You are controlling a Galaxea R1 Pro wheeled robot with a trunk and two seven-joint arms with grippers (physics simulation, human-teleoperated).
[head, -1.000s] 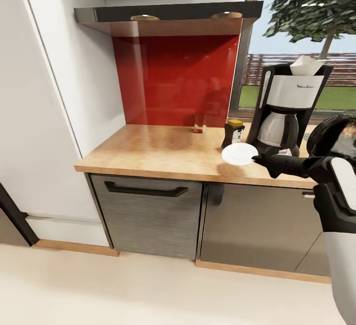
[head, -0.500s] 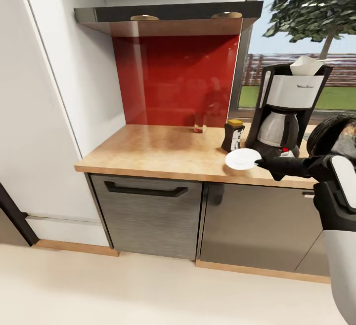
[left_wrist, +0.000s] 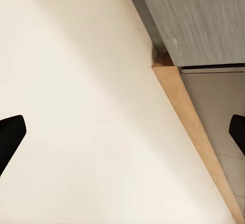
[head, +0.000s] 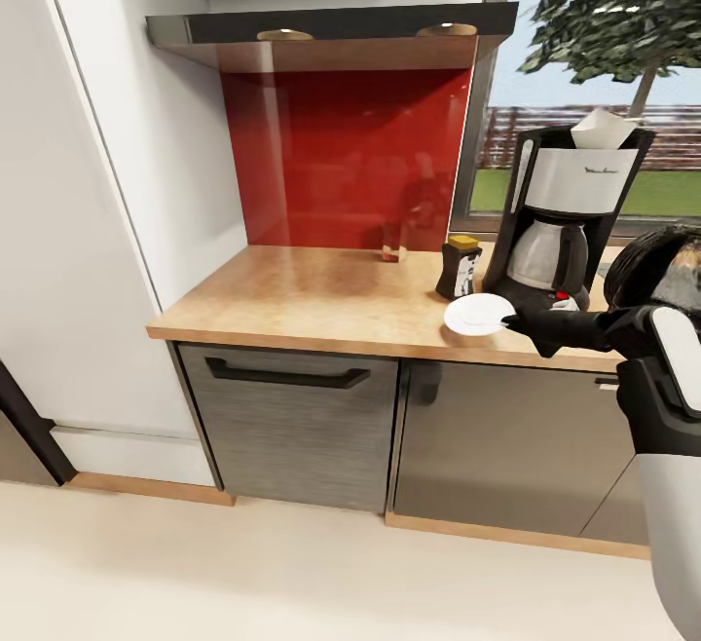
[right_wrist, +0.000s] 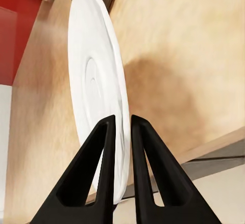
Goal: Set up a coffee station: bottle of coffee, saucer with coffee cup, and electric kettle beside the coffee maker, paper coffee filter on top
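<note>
Right hand point(head: 508, 323) reaches in from the right over the front of the desk point(head: 312, 305), fingers pinched tight on the rim of the saucer point(head: 479, 314), which sits roughly flat, low over the wood in front of the coffee maker point(head: 565, 222); whether it touches the wood can't be told from the head view. Right wrist view gives what the head view doesn't: the two black fingers point(right_wrist: 104, 152) nearly together with the thin white rim of the saucer point(right_wrist: 97, 91) between them, a soft shadow on the desk point(right_wrist: 189, 55) behind the plate, and a strip of the red panel point(right_wrist: 15, 35). Head view has the wider layout: bottle of coffee point(head: 460, 269) with yellow lid just beside the coffee maker on its left, paper coffee filter point(head: 602, 129) sitting on top of the machine, red panel point(head: 341, 154) behind, black kitchen shelf point(head: 331, 25) above, and a small tan box point(head: 393, 252) near the back, well apart from the jar. Left wrist view shows pale floor point(left_wrist: 76, 106), a wooden plinth strip point(left_wrist: 191, 127) and grey cabinet front point(left_wrist: 204, 19); the left hand point(left_wrist: 122, 134) has its black fingertips point(left_wrist: 10, 137) at opposite edges, spread wide, holding nothing.
</note>
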